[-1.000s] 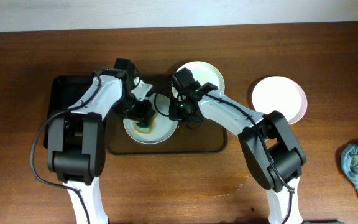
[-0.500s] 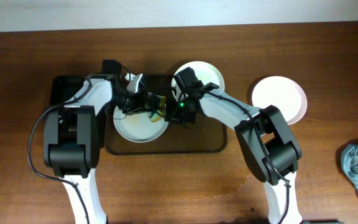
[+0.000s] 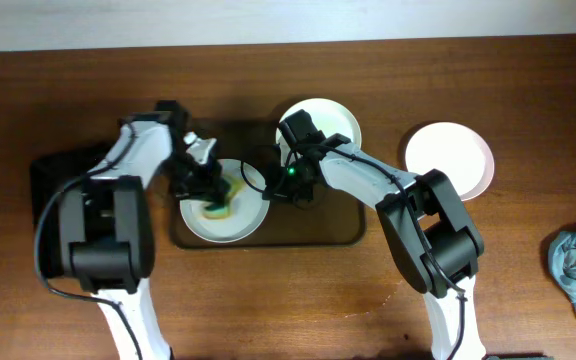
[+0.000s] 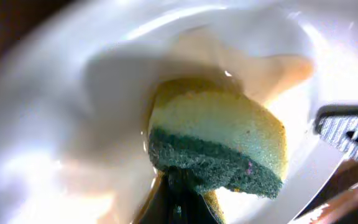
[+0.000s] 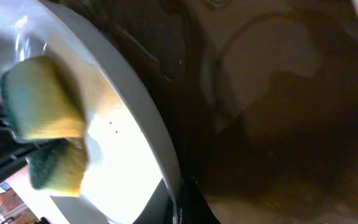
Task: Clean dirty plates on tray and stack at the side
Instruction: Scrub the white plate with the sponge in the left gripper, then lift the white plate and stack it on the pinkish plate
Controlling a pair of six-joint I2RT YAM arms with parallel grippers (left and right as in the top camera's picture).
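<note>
With the right gripper (image 3: 273, 187) pinching the 3 o'clock rim of the round white smeared plate (image 3: 240, 222) (at the 9 o'clock end of the dark brown rectangular tray (image 3: 318, 228)) and the left gripper (image 3: 208, 190) clenching a yellow-green sponge (image 4: 219, 146) on it, hard scrubbing could wrench the plate loose.

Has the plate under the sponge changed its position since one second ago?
Yes. The scrubbed plate has slid slightly to the left, farther from the lone plate lying on the table at the right, which has not moved.
</note>
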